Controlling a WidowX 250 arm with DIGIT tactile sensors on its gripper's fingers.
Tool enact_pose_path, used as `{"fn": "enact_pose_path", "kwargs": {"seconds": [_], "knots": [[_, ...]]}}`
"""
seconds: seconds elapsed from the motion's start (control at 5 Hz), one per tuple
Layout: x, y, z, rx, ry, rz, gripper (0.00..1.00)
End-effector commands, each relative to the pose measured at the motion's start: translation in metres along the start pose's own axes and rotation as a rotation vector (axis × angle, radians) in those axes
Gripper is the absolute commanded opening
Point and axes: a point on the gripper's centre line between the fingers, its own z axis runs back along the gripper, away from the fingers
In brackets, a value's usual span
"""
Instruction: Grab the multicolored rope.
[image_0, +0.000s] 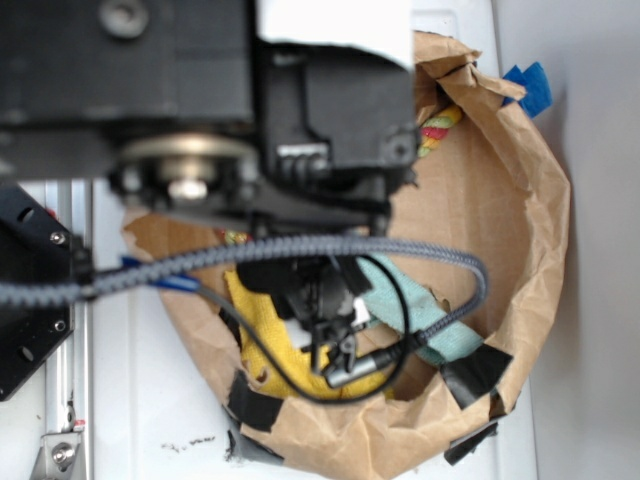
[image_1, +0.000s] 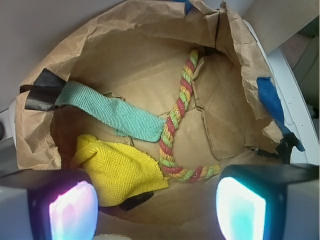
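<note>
Crumpled brown paper tub (image_1: 150, 65); twisted multicolored rope (image_1: 176, 112) curved inside; jaws apart, gripping nothing.

- Exterior view: mounted high behind the arm (image_0: 250, 110), looking steeply down. The arm's blurred body fills the upper left and hides much of the paper bowl (image_0: 520, 200).
- Wrist view: sits on the gripper (image_1: 157, 205), close above the bowl (image_1: 125, 65), facing down into it; both finger pads (image_1: 72, 210) frame the bottom edge.
- Shared: bowl interior with rope (image_1: 175, 125) (image_0: 438, 130), yellow cloth (image_1: 117, 170) (image_0: 262, 335) and teal cloth (image_1: 112, 112) (image_0: 425, 320). Wrist shows them whole, exterior only in parts.
</note>
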Motion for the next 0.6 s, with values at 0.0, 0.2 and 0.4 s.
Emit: {"fn": "enact_pose_path", "kwargs": {"seconds": [0.0, 0.2, 0.4], "knots": [[0.03, 0.018, -0.084, -0.009, -0.016, 0.088, 1.0], [0.018, 0.019, -0.104, -0.046, -0.029, 0.145, 1.0], [0.014, 0.021, -0.111, -0.046, -0.046, 0.148, 1.0]]}}
